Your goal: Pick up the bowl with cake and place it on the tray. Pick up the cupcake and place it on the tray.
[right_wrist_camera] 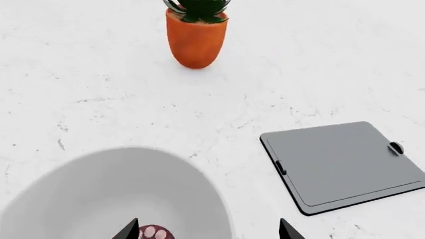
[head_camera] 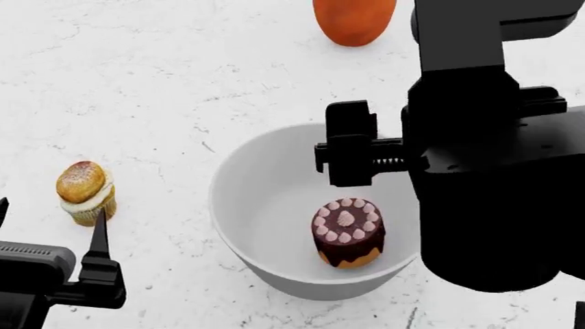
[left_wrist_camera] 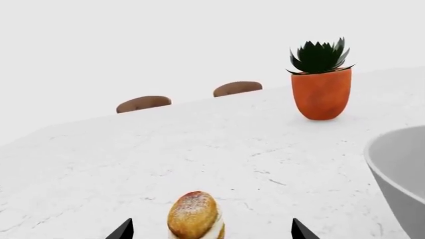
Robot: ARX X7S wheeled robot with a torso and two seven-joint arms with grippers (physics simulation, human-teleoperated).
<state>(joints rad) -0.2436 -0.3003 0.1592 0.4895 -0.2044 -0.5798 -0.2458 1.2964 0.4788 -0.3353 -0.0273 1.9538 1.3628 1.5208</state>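
The white-grey bowl stands mid-table with the chocolate cake inside it. My right gripper is open above the bowl's rim, one finger over the inside near the cake and the other over the table outside. The dark grey tray lies bare beyond the bowl in the right wrist view and does not show in the head view. The cupcake stands on the table left of the bowl. My left gripper is open, its fingertips on either side of the cupcake and not touching it.
An orange pot with a dark green plant stands further back on the white marble table. Two brown chair backs show past the table's far edge. The right arm's black body covers the bowl's right side in the head view.
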